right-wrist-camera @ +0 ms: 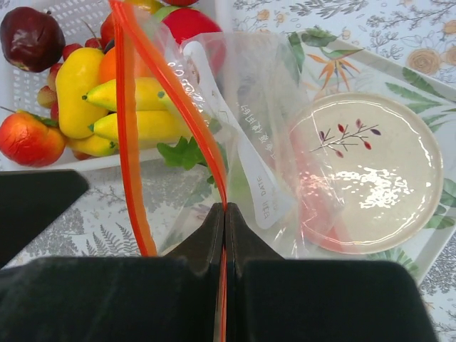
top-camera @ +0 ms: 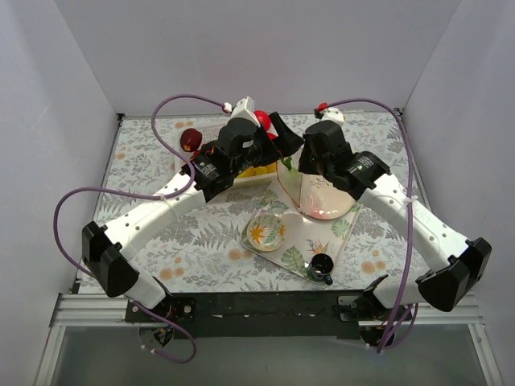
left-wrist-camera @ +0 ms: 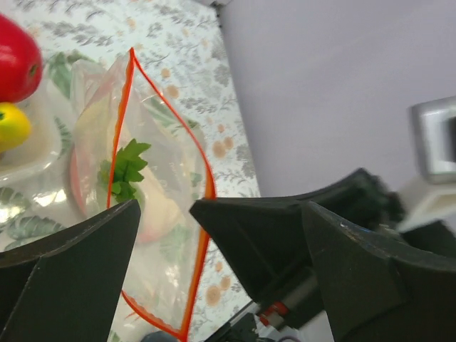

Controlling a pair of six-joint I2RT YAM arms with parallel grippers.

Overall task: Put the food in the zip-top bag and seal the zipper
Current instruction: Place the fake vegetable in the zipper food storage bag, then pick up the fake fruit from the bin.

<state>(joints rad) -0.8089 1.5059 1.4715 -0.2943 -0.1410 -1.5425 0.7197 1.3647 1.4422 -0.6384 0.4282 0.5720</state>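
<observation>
The clear zip-top bag (right-wrist-camera: 249, 121) stands up with its mouth open and the red-orange zipper (right-wrist-camera: 171, 92) running along it. My right gripper (right-wrist-camera: 225, 210) is shut on one side of the zipper strip. A green leafy piece (left-wrist-camera: 125, 169) lies inside the bag (left-wrist-camera: 153, 192). My left gripper (left-wrist-camera: 167, 214) is open just above the bag's mouth, holding nothing. More food fills the white basket (right-wrist-camera: 50, 14): a dark red apple (right-wrist-camera: 30, 37), bananas (right-wrist-camera: 135, 107) and a yellow piece (right-wrist-camera: 77, 89). In the top view the bag (top-camera: 322, 197) sits under both grippers.
A floral bowl (top-camera: 265, 231) and a small dark cup (top-camera: 322, 267) sit on the leaf-patterned tray (top-camera: 299, 256) in front of the bag. A dark red apple (top-camera: 190, 138) shows at the basket's back left. White walls enclose the table.
</observation>
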